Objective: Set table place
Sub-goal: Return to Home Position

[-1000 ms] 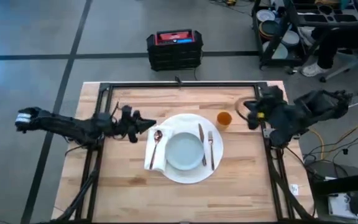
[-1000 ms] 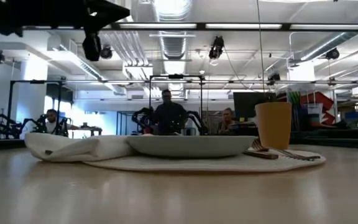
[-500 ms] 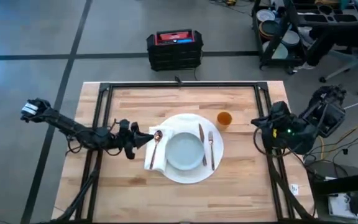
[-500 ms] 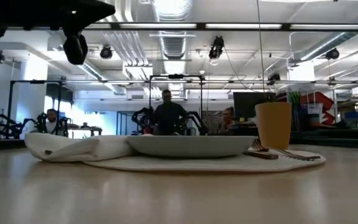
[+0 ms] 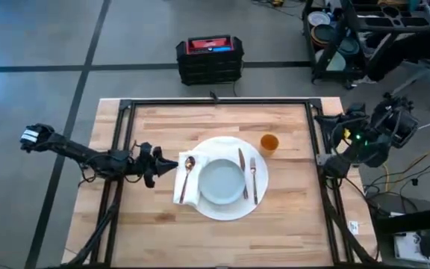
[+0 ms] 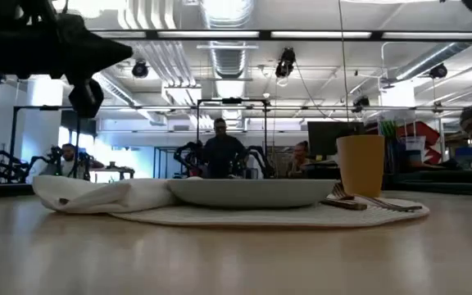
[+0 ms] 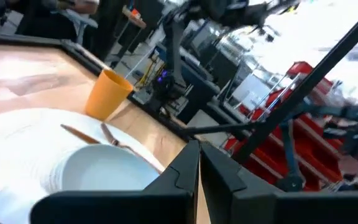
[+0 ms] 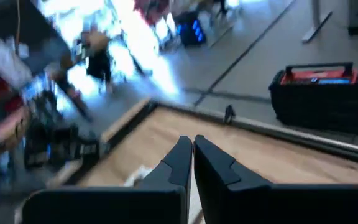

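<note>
Looking down from high up, I see the white mat (image 5: 226,211) in the middle of the tabletop (image 5: 200,123). The left claw (image 5: 172,161) is just beside the mat's left edge, pointing at it. The right arm (image 5: 368,138) is well apart, past the right rail. From low down, no claw touches the mat. In the wrist views, the left claw and right claw (image 8: 191,144) are pinched narrow, holding nothing. I think the left claw must pull straight back.

No text, label, brand, number or sign can be read in any view.
</note>
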`<move>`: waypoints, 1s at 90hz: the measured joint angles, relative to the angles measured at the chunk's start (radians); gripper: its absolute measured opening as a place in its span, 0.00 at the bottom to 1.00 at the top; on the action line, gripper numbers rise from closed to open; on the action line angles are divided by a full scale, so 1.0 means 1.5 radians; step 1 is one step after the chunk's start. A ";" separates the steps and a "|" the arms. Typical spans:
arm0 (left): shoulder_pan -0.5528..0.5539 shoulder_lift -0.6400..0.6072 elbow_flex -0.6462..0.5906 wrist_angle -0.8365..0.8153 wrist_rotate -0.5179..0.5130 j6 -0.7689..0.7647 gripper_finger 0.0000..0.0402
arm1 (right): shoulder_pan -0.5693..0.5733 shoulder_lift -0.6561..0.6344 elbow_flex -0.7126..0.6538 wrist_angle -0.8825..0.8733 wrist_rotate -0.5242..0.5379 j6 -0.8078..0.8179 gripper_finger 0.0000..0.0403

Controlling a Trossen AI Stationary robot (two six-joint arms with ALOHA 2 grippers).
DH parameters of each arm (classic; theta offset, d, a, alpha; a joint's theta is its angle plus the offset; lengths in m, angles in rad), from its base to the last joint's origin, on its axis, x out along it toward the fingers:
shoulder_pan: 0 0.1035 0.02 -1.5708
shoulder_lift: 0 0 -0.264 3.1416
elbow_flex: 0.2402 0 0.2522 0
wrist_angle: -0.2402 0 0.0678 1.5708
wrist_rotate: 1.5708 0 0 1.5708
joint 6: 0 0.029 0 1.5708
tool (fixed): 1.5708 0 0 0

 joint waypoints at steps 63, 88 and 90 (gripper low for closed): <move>0.002 -0.357 0.152 -0.643 -0.277 0.090 0.00 | -0.001 -0.130 -0.397 0.012 0.062 0.383 0.00; 0.002 -0.385 0.191 -0.734 -0.409 0.105 0.00 | -0.048 -0.153 -0.499 0.028 0.089 0.453 0.00; 0.002 -0.385 0.189 -0.735 -0.414 0.104 0.00 | -0.054 -0.158 -0.504 0.029 0.090 0.452 0.00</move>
